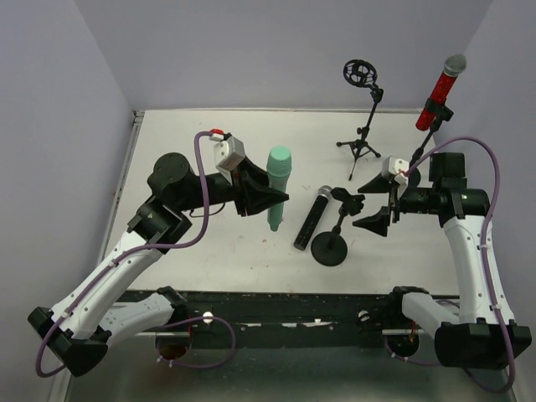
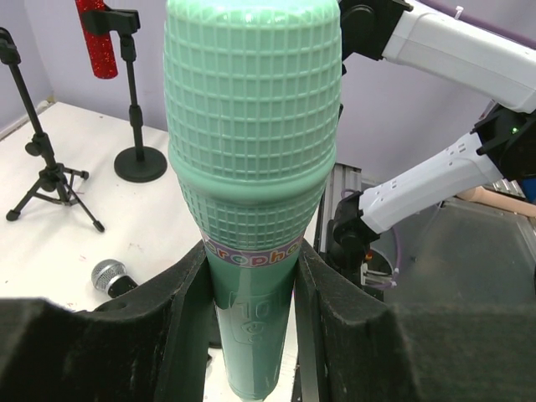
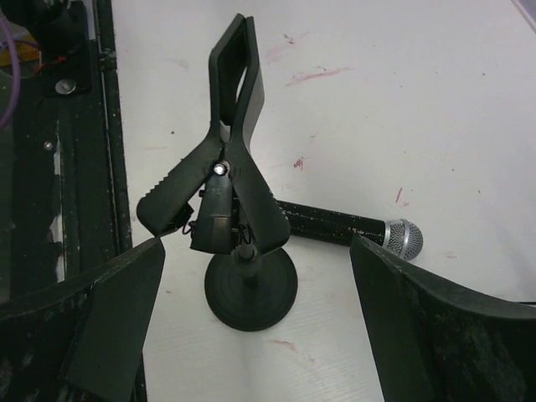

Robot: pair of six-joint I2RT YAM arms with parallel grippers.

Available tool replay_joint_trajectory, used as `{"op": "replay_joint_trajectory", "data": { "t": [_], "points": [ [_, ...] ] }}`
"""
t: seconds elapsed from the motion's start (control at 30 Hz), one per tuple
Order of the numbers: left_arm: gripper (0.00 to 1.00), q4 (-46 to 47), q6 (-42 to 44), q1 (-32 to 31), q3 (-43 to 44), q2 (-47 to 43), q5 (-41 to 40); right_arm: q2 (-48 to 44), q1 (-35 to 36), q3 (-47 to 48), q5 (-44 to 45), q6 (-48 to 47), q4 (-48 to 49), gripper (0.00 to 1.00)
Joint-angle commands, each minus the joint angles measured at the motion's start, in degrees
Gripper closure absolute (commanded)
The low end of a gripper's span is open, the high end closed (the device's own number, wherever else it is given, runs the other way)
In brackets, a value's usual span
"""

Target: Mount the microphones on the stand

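Top external view, starting nearest the arm bases: the round-base stand [image 1: 328, 249] is sitting on the counter [image 1: 251, 142], and the black microphone [image 1: 310, 219] is lying flat just beside it. The right gripper [image 1: 369, 201] is hovering at that stand's clip, fingers spread wide and gripping nothing. The left gripper [image 1: 272, 199] is holding the mint-green microphone [image 1: 279, 163], fingers clamped on its handle under the head. Further back, a tripod stand [image 1: 362, 144] is standing upright, and the red microphone [image 1: 440, 92] is sitting clipped in a stand at the far right.
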Motion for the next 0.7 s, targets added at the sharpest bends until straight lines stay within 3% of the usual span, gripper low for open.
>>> {"op": "replay_joint_trajectory", "data": {
  "t": [0.0,0.33,0.67],
  "points": [
    [1.0,2.77,-0.68,0.25,0.34,-0.25,1.74,-0.36,-0.19,2.37,-4.8,0.72,-1.53,0.0],
    [1.0,4.88,-2.17,0.16,0.61,1.33,2.71,-1.23,-0.18,0.35,-8.06,10.13,5.32,0.0],
    [1.0,5.94,-2.61,0.25,0.35,2.13,2.97,-1.85,-0.1,-0.44,-9.64,11.98,6.21,0.04]
  ]
}}
